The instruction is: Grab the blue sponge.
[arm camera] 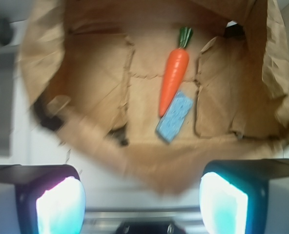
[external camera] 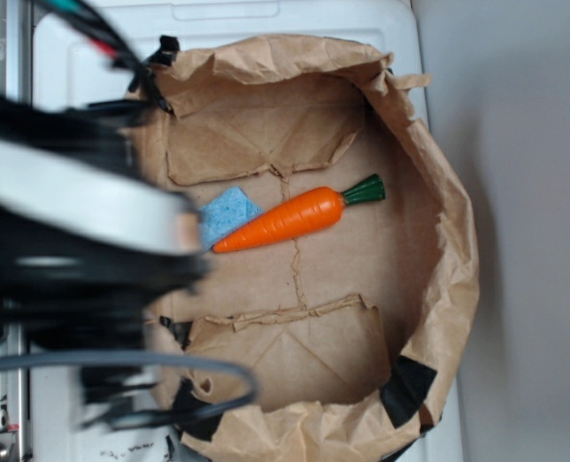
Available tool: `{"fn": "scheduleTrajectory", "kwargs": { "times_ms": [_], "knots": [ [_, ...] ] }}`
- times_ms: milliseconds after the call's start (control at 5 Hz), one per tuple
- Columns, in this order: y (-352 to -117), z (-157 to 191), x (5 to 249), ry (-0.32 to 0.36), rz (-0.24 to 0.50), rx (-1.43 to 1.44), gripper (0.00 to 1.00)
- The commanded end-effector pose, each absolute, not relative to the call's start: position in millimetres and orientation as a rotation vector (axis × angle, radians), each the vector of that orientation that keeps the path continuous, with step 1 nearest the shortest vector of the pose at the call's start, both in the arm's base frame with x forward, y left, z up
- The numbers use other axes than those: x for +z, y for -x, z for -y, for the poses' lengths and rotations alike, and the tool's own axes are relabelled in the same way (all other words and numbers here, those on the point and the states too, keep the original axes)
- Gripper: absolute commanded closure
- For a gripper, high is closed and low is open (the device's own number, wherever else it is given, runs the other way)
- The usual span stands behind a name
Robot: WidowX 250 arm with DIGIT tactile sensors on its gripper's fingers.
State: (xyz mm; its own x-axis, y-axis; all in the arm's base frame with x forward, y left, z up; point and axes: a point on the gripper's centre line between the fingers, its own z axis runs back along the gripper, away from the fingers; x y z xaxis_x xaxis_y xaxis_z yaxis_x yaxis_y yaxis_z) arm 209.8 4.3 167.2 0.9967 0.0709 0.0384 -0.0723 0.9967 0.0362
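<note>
The blue sponge [external camera: 227,216] [arm camera: 175,117] is a small light-blue speckled block lying flat on the floor of a brown paper bag [external camera: 439,183] [arm camera: 91,73]. Its long side touches the pointed end of an orange toy carrot [external camera: 283,219] [arm camera: 174,80] with a green top. My gripper [arm camera: 142,202] is open with nothing between its glowing pads [arm camera: 61,204]. It hovers outside the bag's near rim, well short of the sponge. In the exterior view the blurred arm [external camera: 73,212] covers the left side and hides the sponge's left edge.
The bag's crumpled walls [external camera: 453,289] ring the floor on all sides, with folded flaps [external camera: 285,346] above and below the carrot. Black tape [external camera: 405,390] patches the rim. The bag rests on a white surface [external camera: 526,144].
</note>
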Motion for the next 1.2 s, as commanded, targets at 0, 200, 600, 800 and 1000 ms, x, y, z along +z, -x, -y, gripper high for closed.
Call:
{"fn": "scheduleTrajectory", "kwargs": {
  "times_ms": [0,200,600,800,1000],
  "knots": [
    [-215.7,-11.2,176.8,-0.04,0.082,0.102,0.0],
    [-215.7,-11.2,176.8,-0.04,0.082,0.102,0.0],
    [-238.7,-32.5,122.4,0.013,-0.012,0.1,0.0],
    [-223.8,-49.1,105.9,0.019,-0.042,0.098,0.0],
    [-218.1,-60.4,89.3,0.028,-0.011,0.066,0.0]
  ]
}}
